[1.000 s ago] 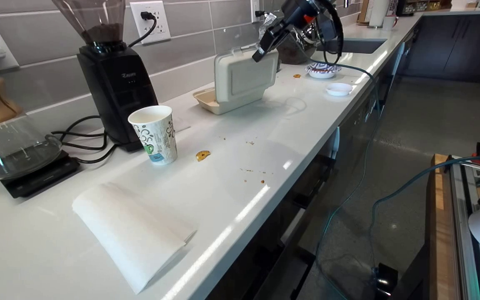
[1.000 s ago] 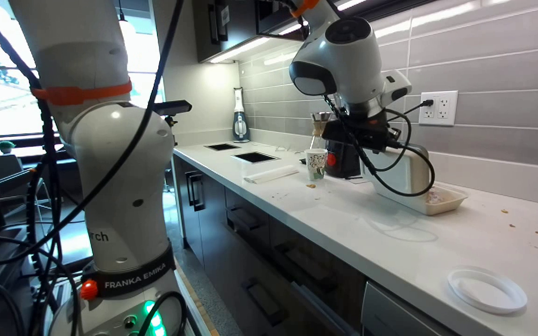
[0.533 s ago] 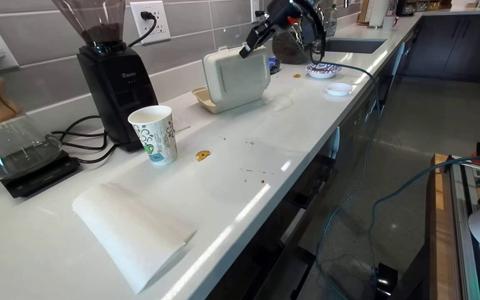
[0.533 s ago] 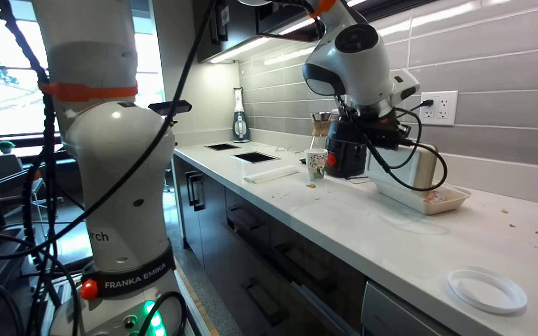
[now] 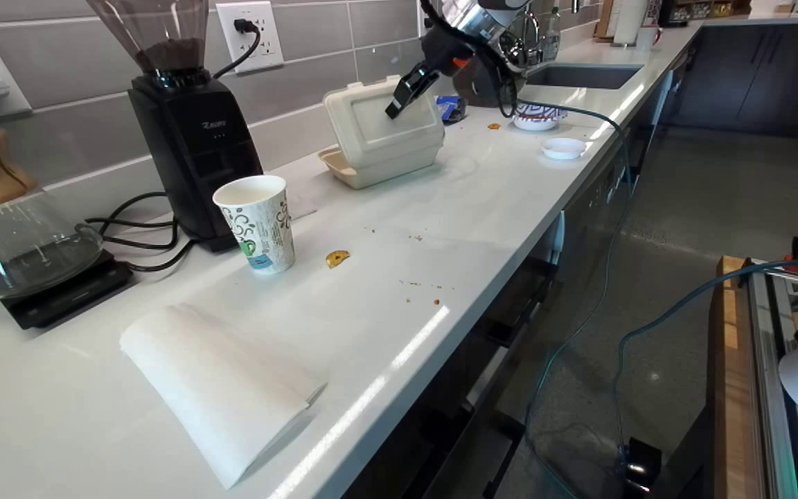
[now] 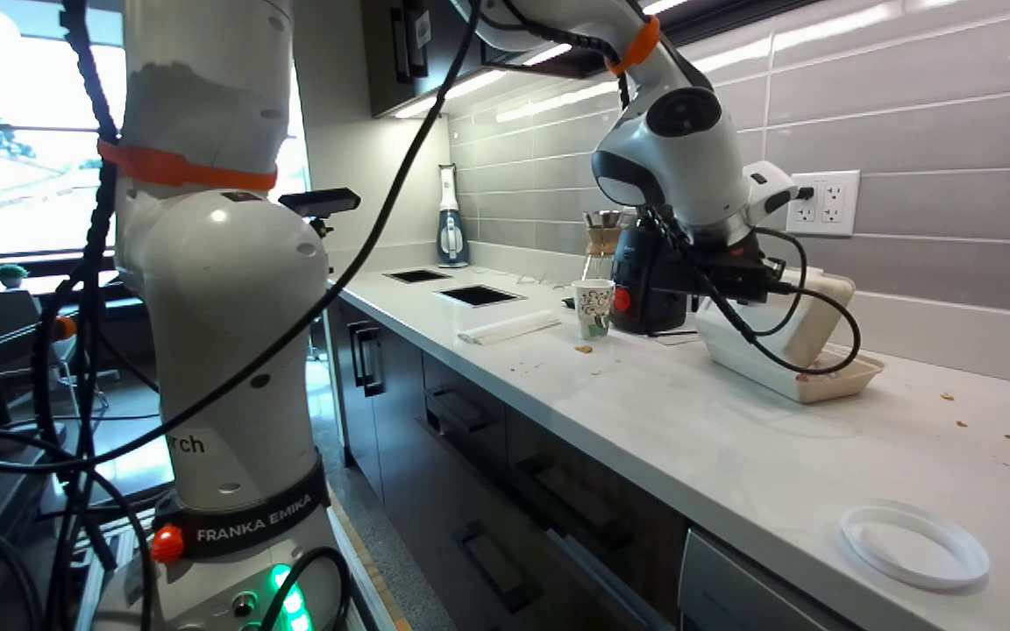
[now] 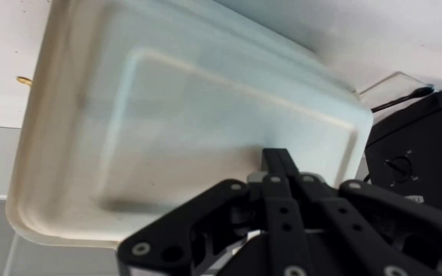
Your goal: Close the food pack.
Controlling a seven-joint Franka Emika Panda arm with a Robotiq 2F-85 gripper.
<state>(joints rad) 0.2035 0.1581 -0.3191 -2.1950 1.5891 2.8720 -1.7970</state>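
Note:
The food pack, an off-white clamshell box [image 5: 371, 135], stands part open on the counter near the wall. It also shows in an exterior view [image 6: 755, 364]. Its lid is hinged on the side away from the wall and tilts toward the wall over the base. The lid's outer face fills much of the wrist view [image 7: 190, 115]. My gripper [image 7: 276, 151] is shut with nothing between its fingers. Its tips are at the lid's outer face and seem to press on it. They also show in an exterior view [image 5: 392, 111]. The contents are mostly hidden.
A black coffee grinder [image 5: 194, 152] and a patterned paper cup [image 5: 260, 232] stand along the counter. A folded paper sheet [image 5: 219, 388] lies nearer. A white round lid [image 5: 564, 149] and a patterned bowl [image 5: 537, 118] lie beyond the box. The tiled wall [image 6: 917, 202] runs behind.
The lid has tilted from nearly upright toward the wall and down over the base. My gripper has moved the same way, against the lid, and a little lower. The base has barely moved.

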